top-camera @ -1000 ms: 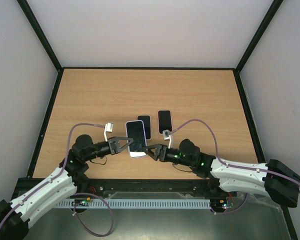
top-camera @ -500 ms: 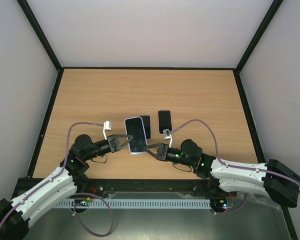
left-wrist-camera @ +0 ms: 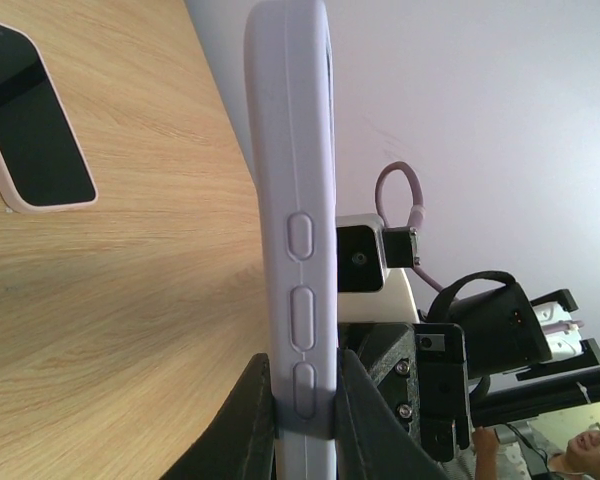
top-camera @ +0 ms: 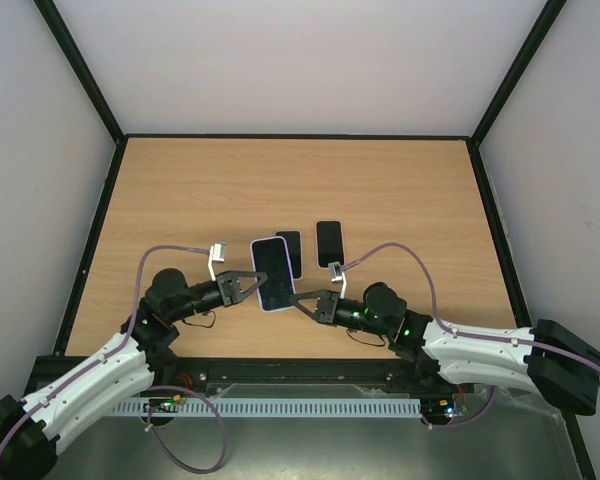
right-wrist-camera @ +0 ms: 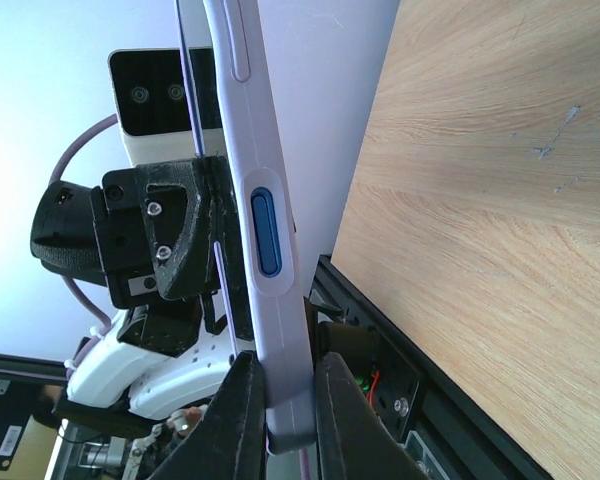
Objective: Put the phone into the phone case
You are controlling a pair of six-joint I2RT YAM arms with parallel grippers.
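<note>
Wood worktop (top-camera: 400,190) under it all. Left hand (top-camera: 252,287) is pinching one long edge of the lilac phone case (left-wrist-camera: 298,200) and right hand (top-camera: 305,300) is pinching the other side, so it's held up between them. Dark phone (top-camera: 272,268) looks seated screen-up inside it. Spare phone (top-camera: 329,243) lies flat beyond, and another phone (top-camera: 293,250) is half hidden behind the case.
</note>
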